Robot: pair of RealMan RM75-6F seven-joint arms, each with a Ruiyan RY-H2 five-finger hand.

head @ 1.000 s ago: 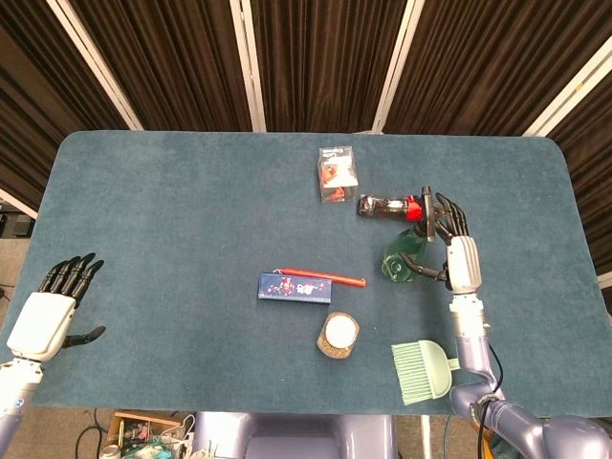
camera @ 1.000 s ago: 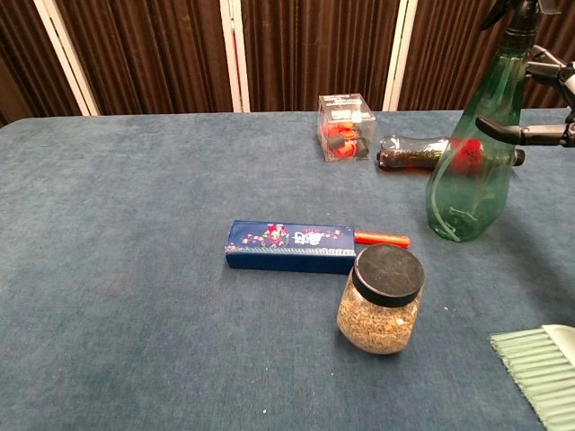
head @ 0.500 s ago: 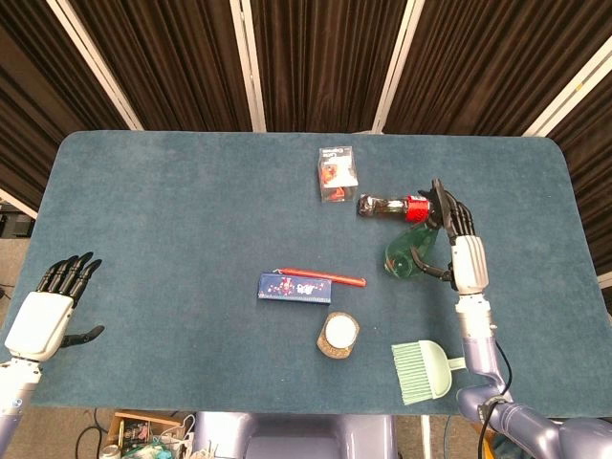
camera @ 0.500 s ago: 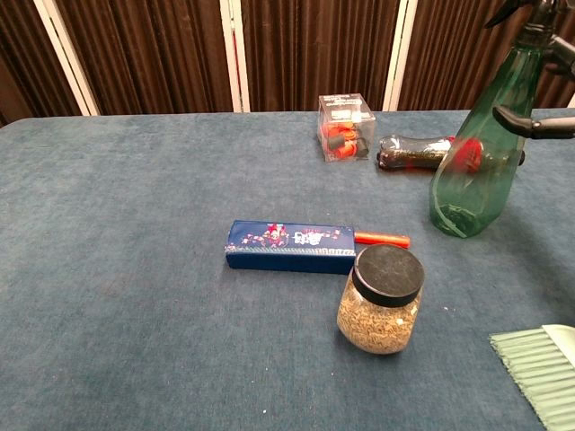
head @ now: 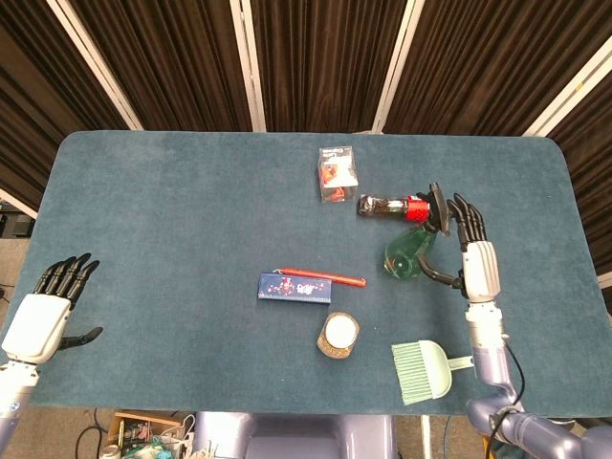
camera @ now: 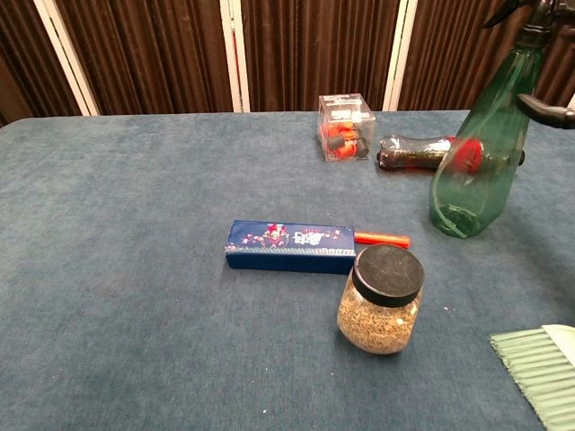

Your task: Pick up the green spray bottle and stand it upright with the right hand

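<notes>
The green spray bottle [head: 406, 256] stands upright on the blue table at the right, its black trigger head on top; the chest view shows the bottle [camera: 472, 157] on its base. My right hand [head: 475, 251] hovers just to the right of it, fingers spread and holding nothing. Only its thumb tip [camera: 548, 110] shows at the chest view's edge, a small gap away from the bottle's neck. My left hand [head: 43, 311] hovers open above the table's near left corner, far from everything.
Behind the spray bottle lies a dark bottle with a red label [head: 390, 206]. A clear box [head: 337, 174] sits further back. A blue box [head: 295, 287], a red pen [head: 335, 278] and a black-lidded jar [head: 339, 334] occupy the middle. A green brush [head: 424, 369] lies front right.
My right hand has let go of the spray bottle and drawn off to the right. The bottle straightened slightly and stays upright. The left hand barely shifted.
</notes>
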